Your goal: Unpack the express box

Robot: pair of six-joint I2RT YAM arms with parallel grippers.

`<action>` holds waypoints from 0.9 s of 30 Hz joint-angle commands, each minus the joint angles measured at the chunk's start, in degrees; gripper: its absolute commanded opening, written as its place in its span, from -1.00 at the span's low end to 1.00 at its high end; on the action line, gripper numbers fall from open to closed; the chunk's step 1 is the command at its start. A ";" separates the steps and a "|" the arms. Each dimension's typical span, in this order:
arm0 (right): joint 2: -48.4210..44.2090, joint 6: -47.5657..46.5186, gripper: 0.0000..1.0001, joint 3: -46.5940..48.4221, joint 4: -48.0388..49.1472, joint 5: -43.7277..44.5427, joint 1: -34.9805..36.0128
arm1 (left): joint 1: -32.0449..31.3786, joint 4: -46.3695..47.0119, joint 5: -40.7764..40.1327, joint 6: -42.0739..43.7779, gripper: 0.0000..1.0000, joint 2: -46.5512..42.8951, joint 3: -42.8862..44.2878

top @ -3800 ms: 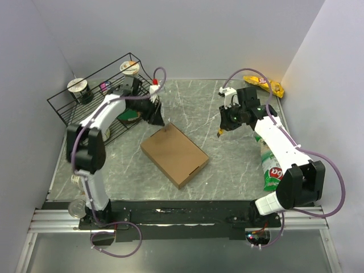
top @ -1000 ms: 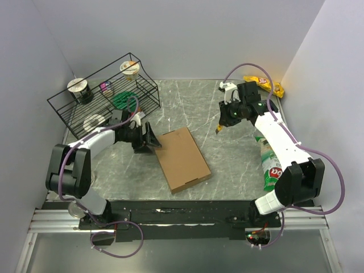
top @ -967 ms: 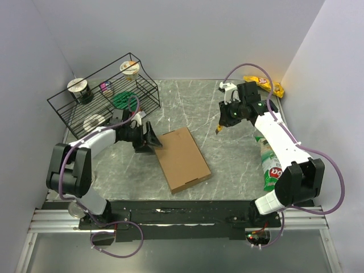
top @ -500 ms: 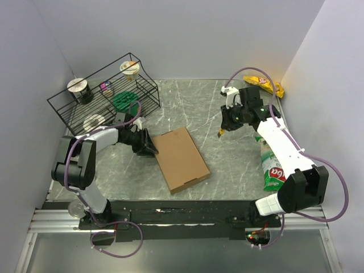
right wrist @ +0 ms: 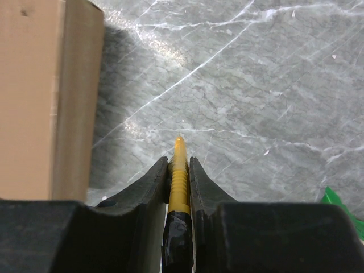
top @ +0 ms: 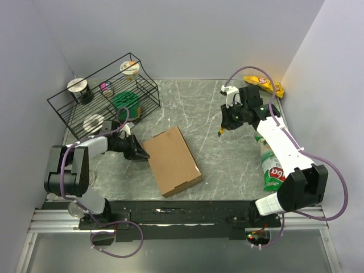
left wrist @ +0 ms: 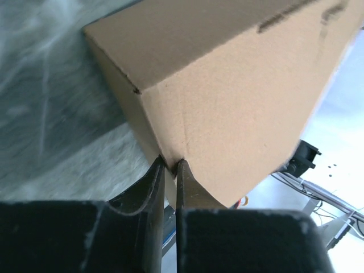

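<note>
The express box (top: 170, 160), a flat brown carton, lies closed on the marble table (top: 193, 108) in the middle. My left gripper (top: 141, 153) reaches in low from the left and is shut on the box's left corner. In the left wrist view the thin fingers (left wrist: 187, 185) pinch the cardboard corner of the box (left wrist: 227, 85). My right gripper (top: 222, 131) hovers right of the box, apart from it, shut on a yellow cutter (right wrist: 179, 170) with a black-taped handle. Its tip points down at bare table. The box's edge (right wrist: 40, 96) shows at the left of the right wrist view.
A black wire basket (top: 145, 85) at the back left holds cups and a green item (top: 126, 100). A yellow snack bag (top: 263, 83) lies at the back right. A green packet (top: 272, 170) lies under the right arm. A can (top: 75, 207) stands at the near left.
My left gripper went from open beside the box to shut on its corner. The box has shifted a little to the left and nearer. The right arm has barely moved.
</note>
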 commanded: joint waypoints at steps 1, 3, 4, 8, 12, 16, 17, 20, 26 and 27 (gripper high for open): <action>0.13 -0.51 -1.00 3.03 1.32 0.64 -0.38 | 2.23 0.65 -3.10 3.05 -0.86 -0.58 -3.00; -0.04 -0.52 -1.00 2.85 1.15 0.73 -0.38 | 2.32 1.71 -2.84 3.40 -0.82 0.12 -3.27; -0.13 -0.52 -1.00 2.76 1.06 0.73 -0.38 | 2.41 2.32 -2.84 3.66 -0.81 0.56 -3.44; -0.92 -0.95 -1.00 2.32 0.88 1.26 -0.38 | 3.64 4.78 -1.70 4.89 -0.72 3.36 -4.15; -1.62 -1.39 -1.00 1.97 0.44 1.52 -0.29 | 3.90 5.41 -2.48 6.47 -0.71 5.66 -3.18; -1.45 -1.31 -1.00 1.80 0.35 1.00 -0.38 | 6.09 4.97 -2.75 7.44 -0.72 5.57 -3.88; -1.19 -1.31 -1.00 1.88 0.44 0.47 -0.38 | 6.79 4.97 -2.66 7.62 -0.72 4.61 -4.49; 0.30 -1.22 -1.00 2.32 0.53 -3.03 -0.38 | 9.34 4.26 -2.75 7.89 -0.72 2.07 -5.37; 6.19 -0.69 -1.00 5.13 -0.35 -11.66 3.99 | 10.58 5.06 -3.80 9.90 -0.69 4.07 -5.64; 7.15 -0.87 -1.00 5.31 -0.09 -11.57 5.32 | 11.02 5.14 -3.72 9.99 -0.69 4.08 -5.47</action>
